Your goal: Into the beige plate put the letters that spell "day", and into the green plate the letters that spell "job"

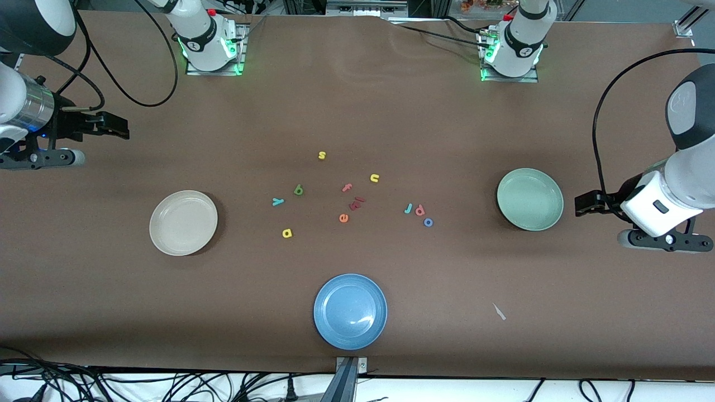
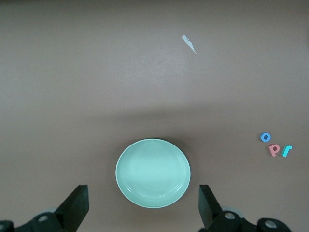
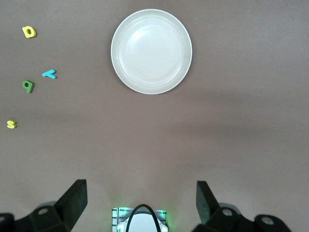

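Beige plate: set on the brown table toward the right arm's end; nothing is seen in it.
Green plate: set toward the left arm's end of the table; nothing is seen in it.
Blue plate: placed at the table's 6 o'clock edge in the front view, nearest to the front camera.
Green "d": flat on the table, between the beige plate and the table's middle.
Teal "y": found at about 8 o'clock from the green "d", close by.
Yellow "a": lying nearer to the front camera than the other 2, at about 5 o'clock from the teal "y".
Teal "j": flat on the table, between the middle and the green plate.
Pink "b": just beside the teal "j", on the green plate's side.
Blue "o": at about 5 o'clock from the pink "b", nearly touching.
Other letters: a yellow "s", a yellow "u", a pink "f" and an orange "e" are scattered around the middle.
Left gripper: held over the table just beside the green plate, fingers spread wide, nothing held.
Right gripper: held over the right arm's end of the table, fingers spread wide, nothing held.
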Motion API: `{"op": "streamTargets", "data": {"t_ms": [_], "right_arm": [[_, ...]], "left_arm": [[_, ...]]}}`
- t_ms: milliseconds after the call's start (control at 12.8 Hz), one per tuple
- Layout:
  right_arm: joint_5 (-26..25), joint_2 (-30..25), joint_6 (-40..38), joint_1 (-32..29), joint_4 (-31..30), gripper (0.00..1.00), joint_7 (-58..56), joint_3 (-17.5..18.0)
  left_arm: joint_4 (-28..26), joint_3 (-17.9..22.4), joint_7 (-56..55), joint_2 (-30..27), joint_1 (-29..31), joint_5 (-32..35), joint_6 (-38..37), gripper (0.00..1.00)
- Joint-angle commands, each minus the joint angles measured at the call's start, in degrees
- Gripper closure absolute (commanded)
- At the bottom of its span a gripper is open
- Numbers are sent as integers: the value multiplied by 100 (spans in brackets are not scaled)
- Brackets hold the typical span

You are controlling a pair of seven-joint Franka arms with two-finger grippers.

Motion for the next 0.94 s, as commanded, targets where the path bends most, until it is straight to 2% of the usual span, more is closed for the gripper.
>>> {"op": "streamTargets", "data": {"t_ms": [0, 704, 860], "right_arm": [[102, 45, -107, -41, 116, 0, 35, 10], [111, 160, -55, -23, 107, 0, 35, 28], [233, 186, -28, -23, 90, 0, 35, 28]], "left_arm": [[134, 45, 17, 7, -12, -164, -107, 0], [117, 54, -300, -64, -12, -164, -116, 0], [90, -182, -282, -64, 23, -164, -116, 0]]}}
